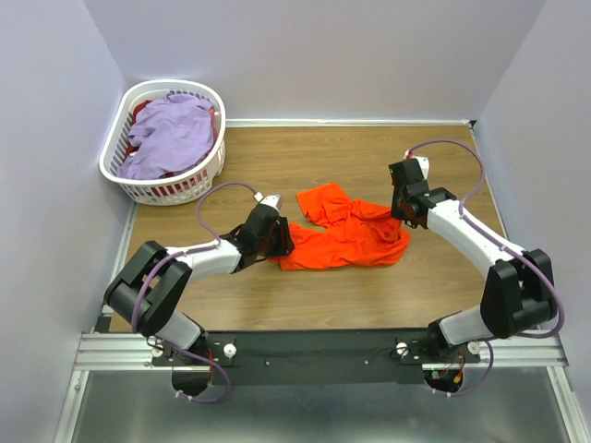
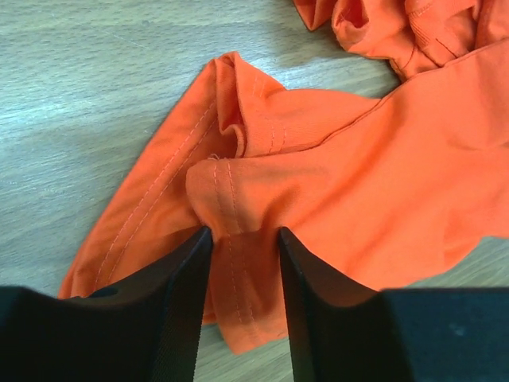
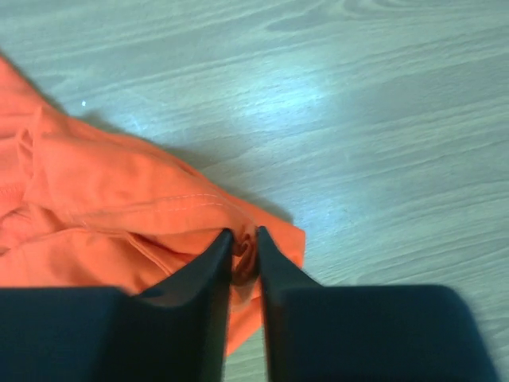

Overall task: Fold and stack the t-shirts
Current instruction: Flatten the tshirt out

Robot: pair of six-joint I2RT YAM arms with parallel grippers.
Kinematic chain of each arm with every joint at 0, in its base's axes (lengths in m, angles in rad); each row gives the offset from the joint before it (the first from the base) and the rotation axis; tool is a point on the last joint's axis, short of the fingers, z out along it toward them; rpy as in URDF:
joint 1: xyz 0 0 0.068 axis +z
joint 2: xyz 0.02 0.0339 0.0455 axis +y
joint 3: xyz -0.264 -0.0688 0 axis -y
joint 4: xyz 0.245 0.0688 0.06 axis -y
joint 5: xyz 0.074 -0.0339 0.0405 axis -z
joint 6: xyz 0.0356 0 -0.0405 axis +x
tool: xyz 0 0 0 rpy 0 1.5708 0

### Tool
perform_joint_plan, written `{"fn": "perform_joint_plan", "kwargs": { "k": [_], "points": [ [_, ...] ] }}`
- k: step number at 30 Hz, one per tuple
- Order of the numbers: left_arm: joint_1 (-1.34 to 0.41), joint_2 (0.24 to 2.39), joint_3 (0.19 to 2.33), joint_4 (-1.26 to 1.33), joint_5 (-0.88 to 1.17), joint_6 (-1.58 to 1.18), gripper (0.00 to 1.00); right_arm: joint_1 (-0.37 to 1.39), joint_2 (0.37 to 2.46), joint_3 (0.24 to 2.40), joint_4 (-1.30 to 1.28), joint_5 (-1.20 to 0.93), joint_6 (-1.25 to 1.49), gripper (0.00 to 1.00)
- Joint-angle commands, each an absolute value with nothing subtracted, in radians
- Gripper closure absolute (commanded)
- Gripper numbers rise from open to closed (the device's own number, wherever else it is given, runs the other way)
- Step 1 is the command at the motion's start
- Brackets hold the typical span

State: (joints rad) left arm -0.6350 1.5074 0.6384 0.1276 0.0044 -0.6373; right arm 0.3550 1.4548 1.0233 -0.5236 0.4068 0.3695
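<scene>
Two grippers are each at one side of an orange tee [image 1: 346,235], which lies crumpled near the middle of the table [image 1: 369,157], slightly toward its near edge. The left gripper [image 2: 245,235] is closing on a thick stitched fold at the tee's left side. The right gripper [image 3: 244,239] is clamped, fingers almost together, on a thin corner at the tee's right side. A lavender tee [image 1: 171,134] sits heaped in a basket [image 1: 120,175] at the far left corner.

The right bite is small and close to the cloth's edge, so a pull would likely slip it free. The left bite seems about to take several layers, so lifting may raise a bunch, not one flat edge. If the two grip points are not matching corners, spreading them may twist the tee; the pictures do not settle this.
</scene>
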Motion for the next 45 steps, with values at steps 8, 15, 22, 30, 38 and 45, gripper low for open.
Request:
{"fn": "perform_joint_plan", "kwargs": {
  "k": [8, 15, 22, 30, 38, 45],
  "points": [
    [-0.63, 1.523, 0.64, 0.163, 0.061, -0.63, 0.59, 0.304, 1.41, 1.009, -0.517, 0.293, 0.416, 0.94],
    [-0.63, 1.552, 0.65, 0.184, 0.083, -0.632, 0.89, 0.218, 1.342, 1.086, -0.518, 0.337, 0.457, 0.99],
    [-0.63, 1.546, 0.643, 0.192, 0.08, -0.637, 0.94, 0.16, 1.273, 1.086, -0.486, 0.41, 0.509, 0.99],
    [-0.63, 1.539, 0.637, 0.196, 0.087, -0.635, 0.94, 0.028, 1.123, 0.775, -0.497, 0.348, 0.71, 0.88],
    [-0.629, 1.502, 0.623, 0.189, 0.1, -0.626, 0.94, 0.005, 0.875, 0.606, -0.58, 0.324, 0.812, 0.61],
    [-0.63, 1.486, 0.617, 0.192, 0.113, -0.621, 0.94, 0.003, 1.053, 0.759, -0.511, 0.172, 0.566, 0.5]
  ]
}}
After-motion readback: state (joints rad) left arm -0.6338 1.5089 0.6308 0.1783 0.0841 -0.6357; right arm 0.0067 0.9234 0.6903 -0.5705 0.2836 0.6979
